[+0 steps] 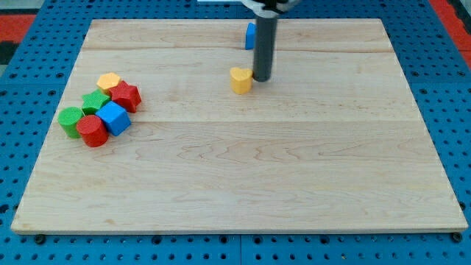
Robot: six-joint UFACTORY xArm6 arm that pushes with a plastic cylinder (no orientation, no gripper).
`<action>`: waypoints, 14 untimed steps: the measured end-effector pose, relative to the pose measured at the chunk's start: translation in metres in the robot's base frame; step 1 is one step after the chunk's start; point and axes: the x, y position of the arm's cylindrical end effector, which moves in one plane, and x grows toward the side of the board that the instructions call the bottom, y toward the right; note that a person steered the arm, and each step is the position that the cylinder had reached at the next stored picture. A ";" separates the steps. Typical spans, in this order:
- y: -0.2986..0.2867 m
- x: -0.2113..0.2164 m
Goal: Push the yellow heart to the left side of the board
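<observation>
The yellow heart lies on the wooden board, above the middle and a little toward the view's top. My tip stands right beside the heart on its right, touching or nearly touching it. The dark rod rises from there to the view's top edge. A blue block stands behind the rod near the board's top edge, partly hidden by it.
A cluster of blocks sits at the view's left: a yellow block, a red star-like block, a green block, a blue cube, a green round block and a red round block.
</observation>
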 end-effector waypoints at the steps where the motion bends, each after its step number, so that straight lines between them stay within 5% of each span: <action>1: -0.013 -0.012; 3: 0.041 0.017; 4: 0.008 0.045; 7: -0.036 0.012; 9: -0.166 0.031; 11: -0.078 0.017; 12: -0.119 -0.013; 14: -0.244 -0.001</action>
